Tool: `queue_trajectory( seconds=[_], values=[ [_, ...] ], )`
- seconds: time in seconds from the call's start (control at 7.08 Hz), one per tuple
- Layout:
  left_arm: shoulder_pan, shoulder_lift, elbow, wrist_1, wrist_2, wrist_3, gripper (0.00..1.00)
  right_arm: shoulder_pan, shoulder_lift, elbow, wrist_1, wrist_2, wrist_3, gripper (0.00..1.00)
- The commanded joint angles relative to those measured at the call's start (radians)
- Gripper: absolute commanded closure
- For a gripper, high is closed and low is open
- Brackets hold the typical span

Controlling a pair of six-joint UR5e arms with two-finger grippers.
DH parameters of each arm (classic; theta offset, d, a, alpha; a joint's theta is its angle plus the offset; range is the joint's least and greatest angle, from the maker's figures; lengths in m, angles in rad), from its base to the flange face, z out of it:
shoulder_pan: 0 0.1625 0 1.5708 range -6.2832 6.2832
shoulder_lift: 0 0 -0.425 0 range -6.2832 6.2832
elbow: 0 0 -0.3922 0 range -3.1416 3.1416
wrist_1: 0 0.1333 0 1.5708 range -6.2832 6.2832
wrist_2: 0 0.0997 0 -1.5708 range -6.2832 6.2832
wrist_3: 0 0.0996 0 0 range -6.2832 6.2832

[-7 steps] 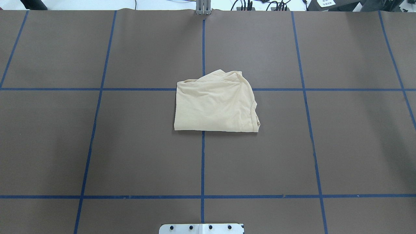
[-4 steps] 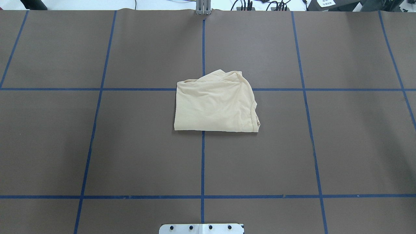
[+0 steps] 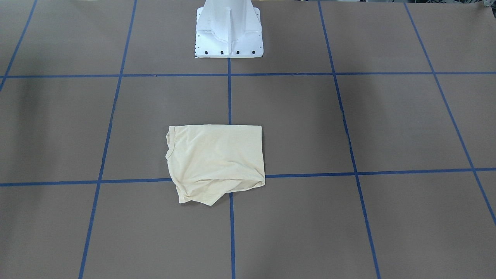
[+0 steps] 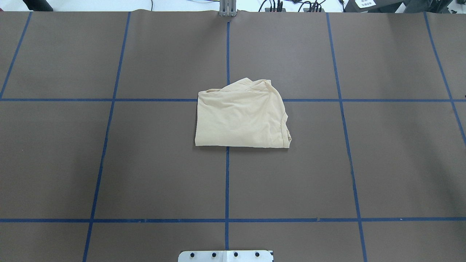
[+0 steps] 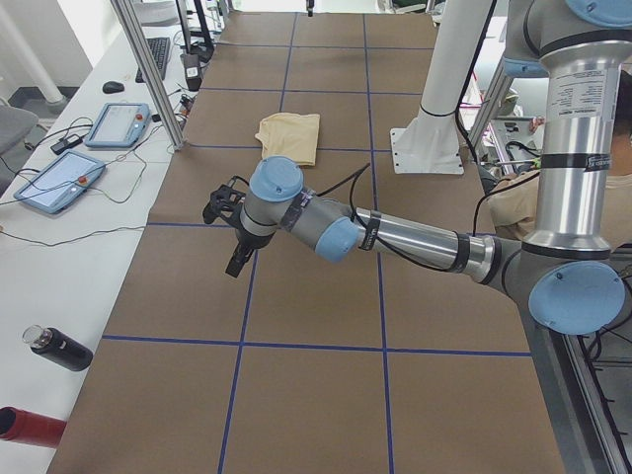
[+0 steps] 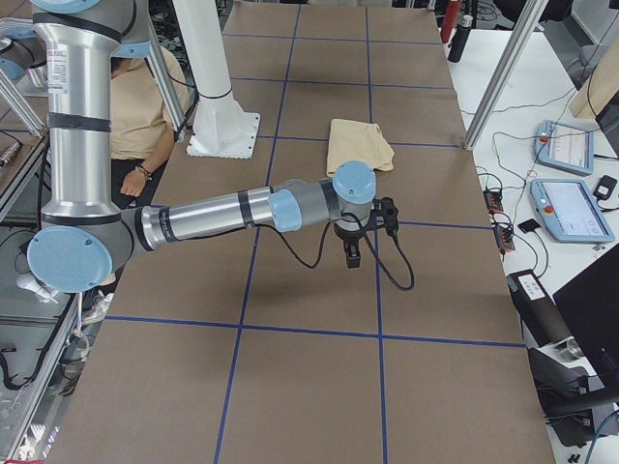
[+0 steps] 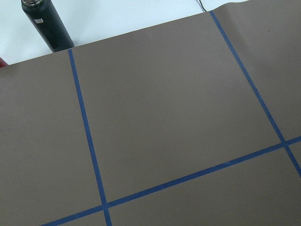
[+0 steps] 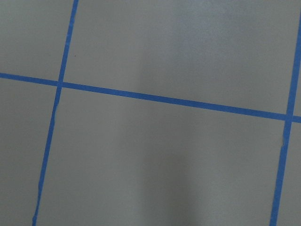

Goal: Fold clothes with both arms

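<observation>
the left claw (image 5: pixel 236 267) hangs fingers-down above bare desk (image 4: pixel 145 163), out toward the desk's left end. it shows only in the side view, so i cannot tell whether its fingers are spread or pressed together. nothing is seen in it. its wrist camera looks down on brown paper and blue tape lines, with a black bottle (image 7: pixel 47 24) standing just past the desk's edge.

the right claw (image 6: pixel 353 261) hangs the same way over the desk's right end, and again i cannot tell its state. its wrist view holds only paper and tape.

both claws are well apart from the shirt (image 4: pixel 241 118), which lies alone about the middle of the desk, between the two ends, across the centre tape line and out in front of the white pedestal (image 3: pixel 228 37).

the shirt is down to a compact, roughly rectangular bundle, with no sleeves sticking out and no print showing. the side nearest the robot is straight. the side toward the operators' long edge is looser, and a rumpled flap pokes out at the corner on the right-arm side.

i judge the folding essentially done. at most that bulging corner could be tucked or smoothed, for which a claw would have to travel in from its end.
</observation>
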Motion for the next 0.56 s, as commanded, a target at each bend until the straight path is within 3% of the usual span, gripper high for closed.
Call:
queue_trajectory(
  seconds=[0.0,0.14,0.42],
  values=[
    [0.0,0.0,0.001,0.001,0.0,-0.002,0.0,-0.015,-0.002,0.0,0.035,-0.001,0.0,0.0],
    [0.0,0.001,0.001,0.0,-0.002,0.0,0.0,-0.02,-0.004,0.0,0.037,0.0,-0.001,0.0],
    [0.0,0.001,-0.004,0.0,-0.002,0.0,0.0,-0.029,-0.007,0.02,0.153,0.007,0.003,0.0]
  ],
)
